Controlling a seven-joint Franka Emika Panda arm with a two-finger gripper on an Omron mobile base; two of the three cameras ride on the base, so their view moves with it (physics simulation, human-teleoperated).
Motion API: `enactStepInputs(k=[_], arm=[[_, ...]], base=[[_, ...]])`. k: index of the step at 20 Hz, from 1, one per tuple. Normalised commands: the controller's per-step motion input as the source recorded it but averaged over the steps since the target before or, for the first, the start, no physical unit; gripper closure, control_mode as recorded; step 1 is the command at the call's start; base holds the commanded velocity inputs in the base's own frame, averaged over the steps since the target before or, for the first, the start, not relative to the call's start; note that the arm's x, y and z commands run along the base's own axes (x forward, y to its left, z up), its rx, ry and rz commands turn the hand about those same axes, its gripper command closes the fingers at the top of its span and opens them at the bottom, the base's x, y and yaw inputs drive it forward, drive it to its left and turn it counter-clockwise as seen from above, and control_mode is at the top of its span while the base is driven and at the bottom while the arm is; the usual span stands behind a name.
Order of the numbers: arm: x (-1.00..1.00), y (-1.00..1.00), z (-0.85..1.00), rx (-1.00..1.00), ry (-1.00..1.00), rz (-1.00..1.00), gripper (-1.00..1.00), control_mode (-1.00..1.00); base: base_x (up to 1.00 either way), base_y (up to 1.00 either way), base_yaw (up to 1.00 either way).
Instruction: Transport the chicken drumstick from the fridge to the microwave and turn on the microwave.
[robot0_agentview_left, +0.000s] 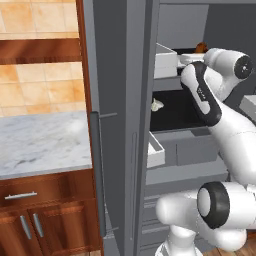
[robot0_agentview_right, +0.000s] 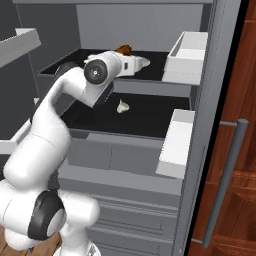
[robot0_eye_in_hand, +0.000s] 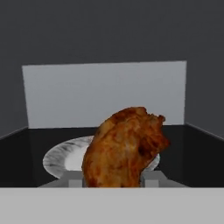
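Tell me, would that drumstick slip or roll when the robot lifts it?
The drumstick looks lumpy and uneven, so it probably wouldn't roll far. Its glossy brown skin may be slippery between the fingers. It seems stiff enough to lift off the plate whole.

chicken drumstick (robot0_eye_in_hand: 124, 146): brown, lumpy, glossy, standing above white plate (robot0_eye_in_hand: 59, 158) on upper dark shelf. fridge (robot0_agentview_right: 150, 30): tall grey cabinet, door open, white door bins, dark shelves, pale back wall.

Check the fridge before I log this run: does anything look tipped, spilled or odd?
Nothing spilled or damaged. The chicken drumstick stands up on its plate on the upper fridge shelf, at the end effector. One pale food lump lies loose on the shelf below.
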Motion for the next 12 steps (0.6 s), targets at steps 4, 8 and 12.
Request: enactStepInputs(k=[4,8,12], arm=[[-1.00,0.00,0.00,0.10,0.00,-0.15,1.00,-1.00],[-1.00,0.00,-0.14,0.05,0.01,-0.09,1.00,-1.00],[-1.00,0.00,-0.39,0.02,0.10,-0.02,1.00,-1.00]], base=[[0.00,0.00,0.00],[0.00,0.00,0.00],[0.00,0.00,0.00]])
